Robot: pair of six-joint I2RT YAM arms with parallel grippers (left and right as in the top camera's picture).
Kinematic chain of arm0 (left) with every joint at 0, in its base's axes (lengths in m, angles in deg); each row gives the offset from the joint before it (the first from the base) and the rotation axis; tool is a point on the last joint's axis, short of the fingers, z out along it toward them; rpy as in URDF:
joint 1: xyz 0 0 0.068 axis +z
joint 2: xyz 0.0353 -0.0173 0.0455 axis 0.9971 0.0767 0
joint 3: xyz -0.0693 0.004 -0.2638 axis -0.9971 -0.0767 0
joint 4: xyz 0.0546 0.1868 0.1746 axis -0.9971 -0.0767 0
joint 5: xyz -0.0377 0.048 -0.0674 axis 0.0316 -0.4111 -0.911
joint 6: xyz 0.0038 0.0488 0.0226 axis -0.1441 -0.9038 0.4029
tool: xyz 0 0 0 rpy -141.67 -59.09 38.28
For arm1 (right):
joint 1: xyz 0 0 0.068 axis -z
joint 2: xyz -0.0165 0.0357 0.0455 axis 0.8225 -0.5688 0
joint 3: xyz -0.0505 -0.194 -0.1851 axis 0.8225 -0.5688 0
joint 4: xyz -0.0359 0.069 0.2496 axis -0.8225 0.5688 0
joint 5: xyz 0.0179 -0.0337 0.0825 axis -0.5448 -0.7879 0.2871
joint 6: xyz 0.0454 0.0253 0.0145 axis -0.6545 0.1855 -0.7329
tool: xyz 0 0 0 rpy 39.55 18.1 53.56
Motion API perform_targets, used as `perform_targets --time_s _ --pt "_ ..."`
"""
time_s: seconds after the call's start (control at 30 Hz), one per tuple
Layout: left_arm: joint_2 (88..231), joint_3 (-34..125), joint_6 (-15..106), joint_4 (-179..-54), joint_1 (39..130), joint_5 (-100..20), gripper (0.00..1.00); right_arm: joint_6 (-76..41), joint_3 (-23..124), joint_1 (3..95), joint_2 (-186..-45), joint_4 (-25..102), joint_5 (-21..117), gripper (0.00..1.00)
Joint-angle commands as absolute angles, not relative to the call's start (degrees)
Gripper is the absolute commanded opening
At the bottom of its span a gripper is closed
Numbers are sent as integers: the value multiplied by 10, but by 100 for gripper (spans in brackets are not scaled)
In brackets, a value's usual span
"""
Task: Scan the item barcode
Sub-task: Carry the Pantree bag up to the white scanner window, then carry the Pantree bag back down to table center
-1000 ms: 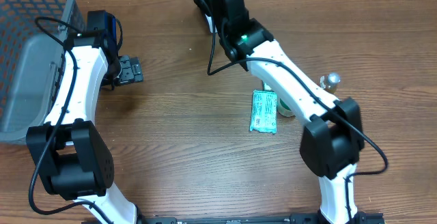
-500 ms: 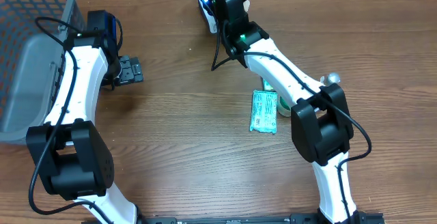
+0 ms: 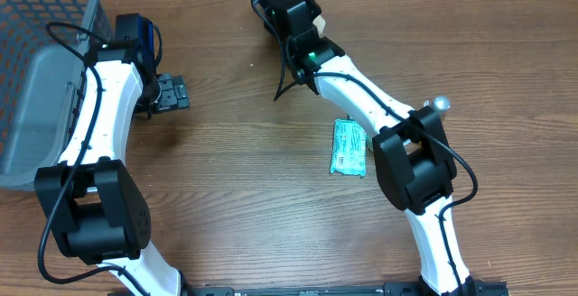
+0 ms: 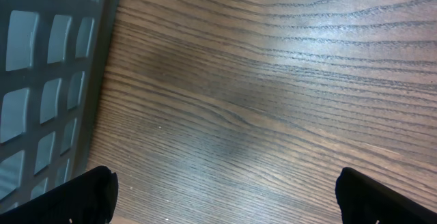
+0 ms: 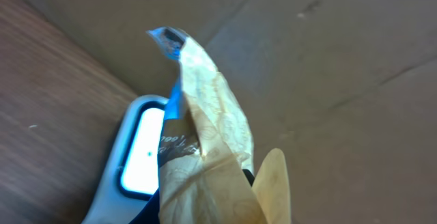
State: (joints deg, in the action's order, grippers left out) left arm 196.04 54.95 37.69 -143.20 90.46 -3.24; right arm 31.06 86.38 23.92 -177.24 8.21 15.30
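Right now my right jaws are nearly closed on the lower end of a tan, crinkled film packet (image 5: 205,162). In the right wrist view the jaws themselves are almost hidden under the wrapper. The packet is held up off the wooden surface (image 3: 235,197) at the top centre of the overhead frame. It sits just over the right edge of a white-framed scanner with a glowing window (image 5: 140,152).

The packet's long axis runs from the lower right of the wrist view up towards the upper left, close to upright in that frame. Its crimped, clear bluish end points at the top. A line of small print shows near the window's edge, but I cannot tell whether that is the barcode or which face carries it.

My main worry is a missed read. The film is limp and folded, so the code may be creased or turned away from the window. Only part of the packet overlaps the glass. With the hold this low, the free end could also flop or brush the brown panel behind, and the wrapper could slide out.

My left jaws are spread wide and hold nothing. They hang over bare wood just beside the grey plastic lattice basket (image 4: 41,80) at the upper left of the overhead view.
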Motion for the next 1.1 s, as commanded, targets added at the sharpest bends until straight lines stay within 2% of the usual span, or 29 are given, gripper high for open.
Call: perform_targets --time_s 0.0,0.37,0.67,0.87,1.07 --pt "1957 556 378 -1431 905 -29 99 288 874 223 -1773 83 175 4" --pt "1957 556 378 -1431 905 -29 100 287 874 216 -1773 95 179 4" --pt "1957 556 378 -1431 905 -29 100 160 875 217 -1706 112 178 4" --pt "1957 556 379 -1431 905 -29 100 35 875 220 -1635 253 245 4" --pt "1957 556 379 -1431 905 -29 99 -91 875 249 -1609 434 429 4"
